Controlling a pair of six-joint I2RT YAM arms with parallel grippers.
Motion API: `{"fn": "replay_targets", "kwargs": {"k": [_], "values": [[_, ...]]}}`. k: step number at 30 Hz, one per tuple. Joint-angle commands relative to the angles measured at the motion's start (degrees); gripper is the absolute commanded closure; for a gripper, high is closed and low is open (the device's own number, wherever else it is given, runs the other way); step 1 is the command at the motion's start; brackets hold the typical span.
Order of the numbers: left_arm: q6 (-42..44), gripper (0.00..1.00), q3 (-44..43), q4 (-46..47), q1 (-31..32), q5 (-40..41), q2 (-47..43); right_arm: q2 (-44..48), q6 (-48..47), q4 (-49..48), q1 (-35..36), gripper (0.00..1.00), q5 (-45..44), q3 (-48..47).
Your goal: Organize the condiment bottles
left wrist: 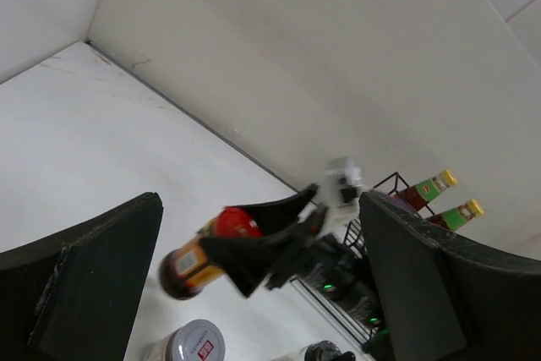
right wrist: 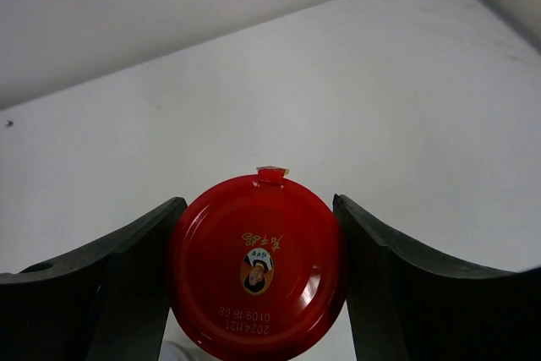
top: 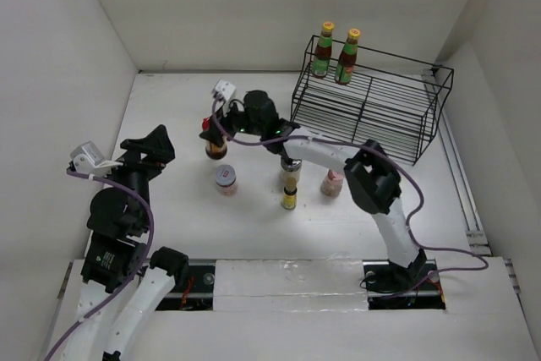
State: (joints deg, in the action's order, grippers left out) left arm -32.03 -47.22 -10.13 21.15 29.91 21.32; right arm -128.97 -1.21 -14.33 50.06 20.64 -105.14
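My right gripper [top: 215, 134] is shut on the red lid [right wrist: 256, 276] of the dark jar [top: 216, 150] at the back middle of the table; both pads touch the lid [right wrist: 258, 202]. The jar is off the table. The left wrist view also shows the jar [left wrist: 196, 261] in those fingers [left wrist: 254, 251]. Two tall green-red bottles with yellow caps [top: 322, 50] [top: 347, 57] stand on the black wire rack [top: 380, 116]. A white-lidded jar [top: 226, 179], a grey-topped grinder [top: 292, 171], a small yellow bottle [top: 289, 200] and a pink-capped bottle [top: 332, 182] stand mid-table. My left gripper [top: 152, 145] is open and empty at the left [left wrist: 260, 200].
The rack stands at the back right against the wall, its lower shelf bare. White walls close the table on the left, back and right. The right arm reaches across the table over the grinder and yellow bottle.
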Motion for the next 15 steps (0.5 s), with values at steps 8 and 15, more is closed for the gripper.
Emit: {"fn": "replay_targets", "kwargs": {"k": [8,15], "values": [[1.3,0.02,0.6,3.7,-0.3,-8.1,4.2,30.7,9.0,-24.8,-16.1,0.66,4.6,19.3],[1.8,0.02,0.6,4.4,-0.3,-12.4,7.0,44.2,9.0,-15.7,-30.8,0.67,3.3,24.1]]}}
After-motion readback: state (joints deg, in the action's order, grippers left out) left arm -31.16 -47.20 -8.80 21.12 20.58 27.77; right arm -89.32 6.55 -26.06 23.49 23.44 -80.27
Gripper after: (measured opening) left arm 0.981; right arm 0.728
